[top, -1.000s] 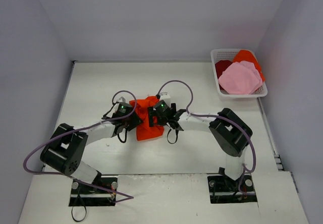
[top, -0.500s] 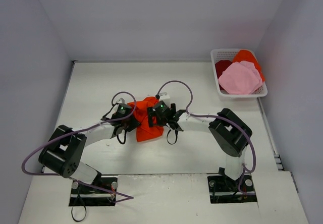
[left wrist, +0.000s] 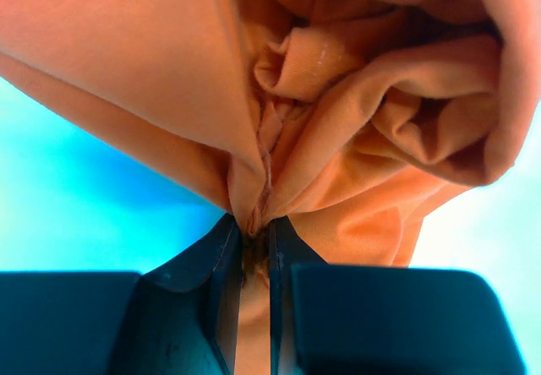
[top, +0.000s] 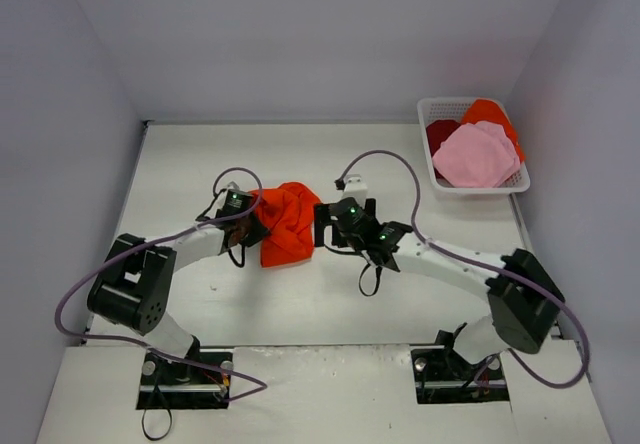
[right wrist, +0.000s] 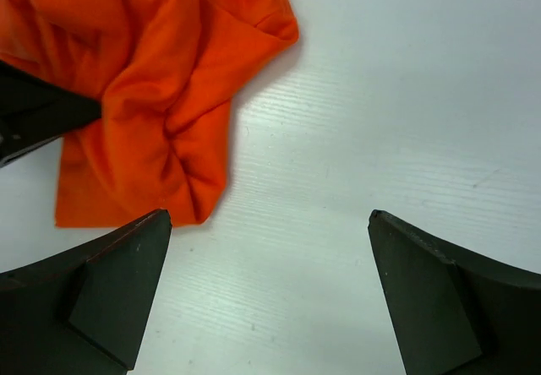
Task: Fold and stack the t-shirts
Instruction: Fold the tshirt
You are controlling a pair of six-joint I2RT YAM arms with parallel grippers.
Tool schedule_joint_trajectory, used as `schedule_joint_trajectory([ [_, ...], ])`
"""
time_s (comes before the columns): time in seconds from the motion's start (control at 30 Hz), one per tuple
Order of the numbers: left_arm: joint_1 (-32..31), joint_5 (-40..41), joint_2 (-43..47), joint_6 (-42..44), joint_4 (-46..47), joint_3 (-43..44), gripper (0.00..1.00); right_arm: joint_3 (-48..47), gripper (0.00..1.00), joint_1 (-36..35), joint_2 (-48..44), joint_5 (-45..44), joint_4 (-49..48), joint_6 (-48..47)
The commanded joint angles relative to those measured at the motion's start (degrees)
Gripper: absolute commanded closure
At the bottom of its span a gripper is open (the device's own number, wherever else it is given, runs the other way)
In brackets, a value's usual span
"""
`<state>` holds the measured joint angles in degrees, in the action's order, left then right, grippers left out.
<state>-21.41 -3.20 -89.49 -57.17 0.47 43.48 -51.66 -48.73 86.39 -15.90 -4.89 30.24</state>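
White tabletop (top: 420, 164) carries the bunched orange-red t-shirt (top: 285, 226), its near fold clamped in the left gripper (left wrist: 256, 236). Spread wide and empty, the right gripper (right wrist: 266, 214) has that shirt just ahead to its left.

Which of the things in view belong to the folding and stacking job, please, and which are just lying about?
Belong to the job:
- orange-red t-shirt on the table, pinched by the left gripper
- pink t-shirt, dark red t-shirt and orange t-shirt, in the white basket

Just lying about:
- white basket, which only holds them
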Motion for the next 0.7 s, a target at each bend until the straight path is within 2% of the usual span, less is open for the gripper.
schedule_joint_trajectory([
  [0.0, 2.7, -1.5, -0.9, 1.1, 2.7, 3.7, 1.0, 1.2, 0.0, 0.4, -8.7, -4.1, 2.9, 1.1],
  [0.23, 6.9, -2.9, -1.0, 1.5, 3.0, 6.0, 1.0, 3.6, 0.0, 0.1, -19.3, -6.4, 9.5, 2.0],
  [0.67, 20.1, -8.0, -6.0, 2.6, 4.1, 10.4, 1.0, 6.0, 0.01, -1.4, -27.8, -8.4, 15.3, 4.9],
])
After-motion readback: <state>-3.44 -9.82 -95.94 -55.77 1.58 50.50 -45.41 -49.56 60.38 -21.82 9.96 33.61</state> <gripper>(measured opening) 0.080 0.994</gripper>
